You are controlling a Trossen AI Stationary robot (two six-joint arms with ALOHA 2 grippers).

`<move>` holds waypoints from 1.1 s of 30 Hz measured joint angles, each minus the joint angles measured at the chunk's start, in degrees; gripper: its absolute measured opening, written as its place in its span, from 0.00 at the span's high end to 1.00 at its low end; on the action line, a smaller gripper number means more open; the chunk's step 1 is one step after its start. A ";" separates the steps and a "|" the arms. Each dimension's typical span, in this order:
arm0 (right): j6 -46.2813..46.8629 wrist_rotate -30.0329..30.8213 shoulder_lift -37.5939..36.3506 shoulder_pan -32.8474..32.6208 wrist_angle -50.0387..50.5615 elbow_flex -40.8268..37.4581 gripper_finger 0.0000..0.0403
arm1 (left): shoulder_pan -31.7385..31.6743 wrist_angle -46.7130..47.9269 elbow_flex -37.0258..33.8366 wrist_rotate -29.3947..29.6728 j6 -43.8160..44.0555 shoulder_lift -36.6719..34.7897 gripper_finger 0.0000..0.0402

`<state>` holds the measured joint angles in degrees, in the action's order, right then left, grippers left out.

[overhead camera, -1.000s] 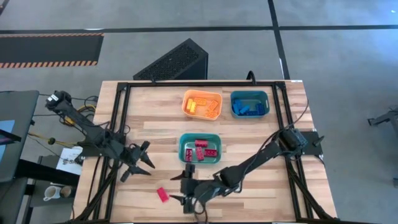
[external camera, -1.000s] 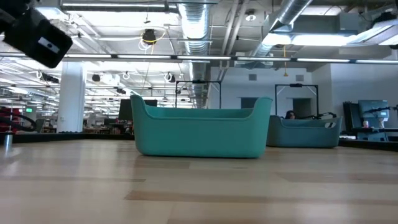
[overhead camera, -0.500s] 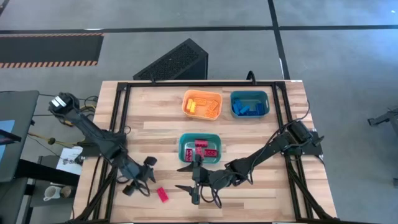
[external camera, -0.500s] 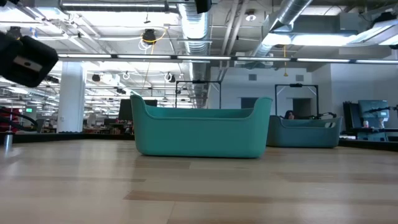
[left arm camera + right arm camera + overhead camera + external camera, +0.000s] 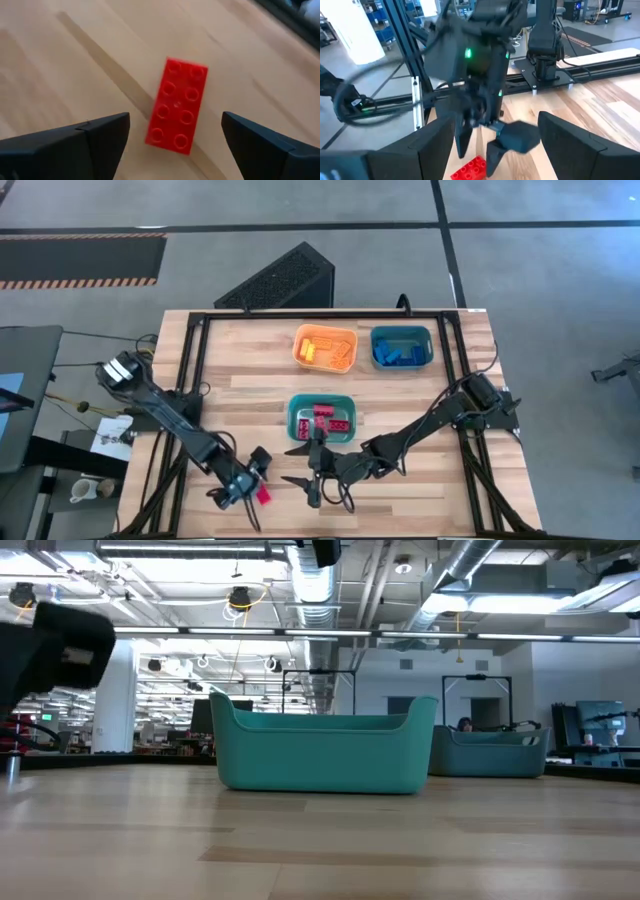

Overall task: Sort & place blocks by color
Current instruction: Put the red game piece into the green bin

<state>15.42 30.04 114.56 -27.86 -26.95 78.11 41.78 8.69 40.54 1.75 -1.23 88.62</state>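
Blocks are nearly all sorted: red ones lie in the teal bin point(image 5: 321, 420) at the centre of the high view, yellow ones in the orange bin point(image 5: 325, 347) above it, blue ones in the second teal bin point(image 5: 401, 347) to the right of that. One red block point(image 5: 177, 105) is left loose on the wooden table point(image 5: 250, 385), low and left of centre in the high view.

The left gripper point(image 5: 248, 476) hangs right over that block with its fingers spread wide and nothing between them. In the left wrist view the block lies flat, studs up, in the gap between the two fingers point(image 5: 95, 142), a little skewed to their line. The right gripper point(image 5: 312, 470) waits just to the right of it, below the centre bin, its fingers apart and empty too.

The step in hand looks like picking up this last red block. To do it well, the left gripper should probably turn slightly so the fingers meet the block's long sides squarely, come straight down until they straddle it, then close. A skewed pinch might twist the block or let it slip. The right arm stands close, so the lift toward the centre bin likely needs care.
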 joint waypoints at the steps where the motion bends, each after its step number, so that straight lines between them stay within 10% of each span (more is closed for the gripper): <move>1: 0.00 0.00 0.00 -0.06 -0.13 0.00 0.24 | 0.10 -0.02 0.11 -0.25 -0.69 1.19 0.26; 12: 0.25 0.00 0.02 -0.22 1.45 0.00 0.24 | -0.36 -2.84 0.34 -1.22 1.60 6.54 0.75; 23: -0.81 0.05 -0.94 -1.08 1.58 1.08 0.24 | -3.68 -0.91 0.10 3.27 5.38 -3.95 0.74; 33: 6.51 10.47 -3.74 -2.25 15.83 1.22 0.24 | -5.71 7.82 0.08 24.90 4.70 -21.59 0.74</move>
<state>21.93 40.51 110.83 -30.10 -11.13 79.33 36.07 16.51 40.62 26.65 3.46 67.02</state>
